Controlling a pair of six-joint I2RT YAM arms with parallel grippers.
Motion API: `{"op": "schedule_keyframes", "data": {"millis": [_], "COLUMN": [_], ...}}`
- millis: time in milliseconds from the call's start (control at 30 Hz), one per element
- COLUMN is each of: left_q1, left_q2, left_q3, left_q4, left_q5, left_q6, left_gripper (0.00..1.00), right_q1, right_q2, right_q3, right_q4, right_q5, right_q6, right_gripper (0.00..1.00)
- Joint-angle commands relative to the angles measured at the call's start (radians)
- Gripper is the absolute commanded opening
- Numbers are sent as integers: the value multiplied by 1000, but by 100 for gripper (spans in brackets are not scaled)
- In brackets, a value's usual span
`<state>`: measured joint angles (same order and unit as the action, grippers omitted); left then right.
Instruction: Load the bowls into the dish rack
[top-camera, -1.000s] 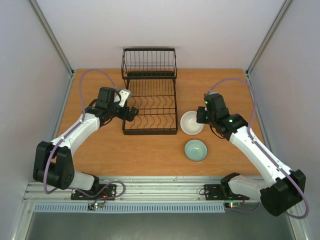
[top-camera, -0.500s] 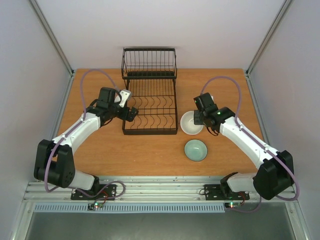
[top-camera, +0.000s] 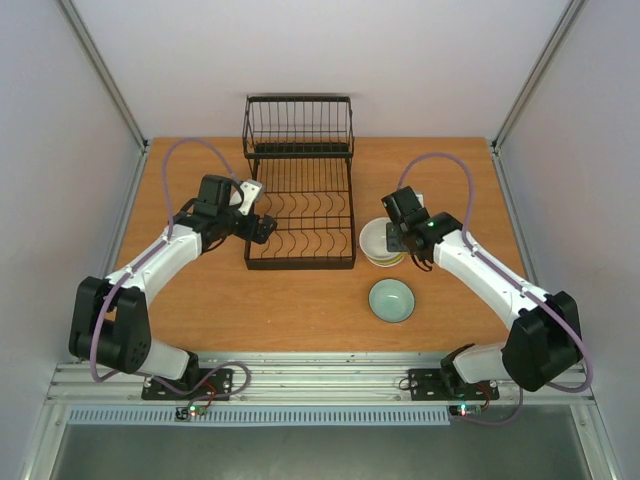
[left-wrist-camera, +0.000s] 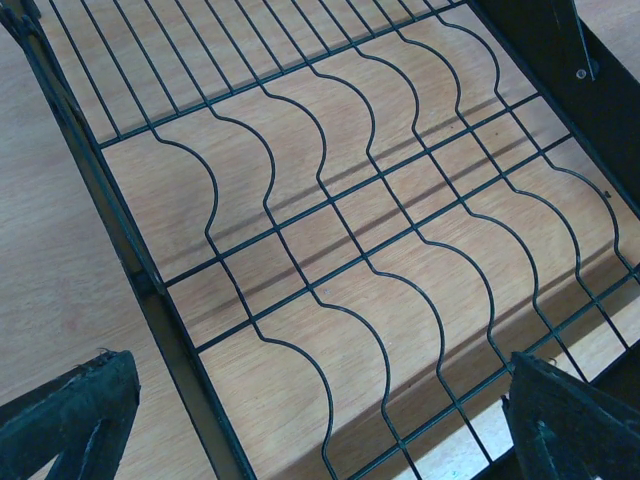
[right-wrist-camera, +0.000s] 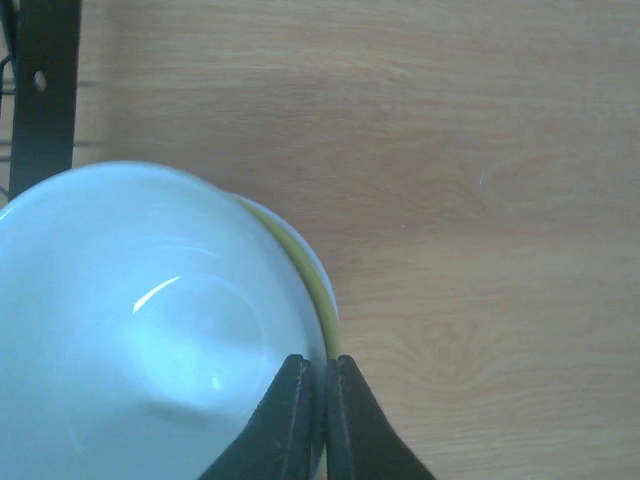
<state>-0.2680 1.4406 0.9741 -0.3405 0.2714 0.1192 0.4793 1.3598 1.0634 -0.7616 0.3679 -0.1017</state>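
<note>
Right fingers (right-wrist-camera: 291, 420) clamp the white bowl (right-wrist-camera: 150, 330) (mouth up); left fingers (left-wrist-camera: 70, 420) spread over dish rack (top-camera: 299, 210), basket end far.

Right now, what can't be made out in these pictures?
- Right wrist view: the yellow-green bowl, all but a rim sliver under the white bowl.
- Left wrist view: the rack, its basket end cut off by the frame.
- Top view: how the right gripper grips, hidden under its wrist.

Glossy ceramic bowl (right-wrist-camera: 150, 320); wire rack (left-wrist-camera: 150, 290) (wood table (right-wrist-camera: 480, 150)).
</note>
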Motion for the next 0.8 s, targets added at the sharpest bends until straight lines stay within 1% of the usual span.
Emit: {"op": "schedule_keyframes", "data": {"millis": [0,367,767], "left_q1": [3,2,3], "left_q2": [6,5,-22], "left_q3": [-12,-12,-1], "left_q4": [24,23,13], "left_q5": [-12,1,26], "left_q6": [15,14,0], "left_gripper": [99,99,99], "right_q1": [13,62,159], "right_q2": [16,-41,-94], "right_q3": [32,61,195], "right_q4": [-20,-38,-99], "right_q5": [45,85,146], "right_q6": [9,6,-23], "right_gripper": [1,1,1]}}
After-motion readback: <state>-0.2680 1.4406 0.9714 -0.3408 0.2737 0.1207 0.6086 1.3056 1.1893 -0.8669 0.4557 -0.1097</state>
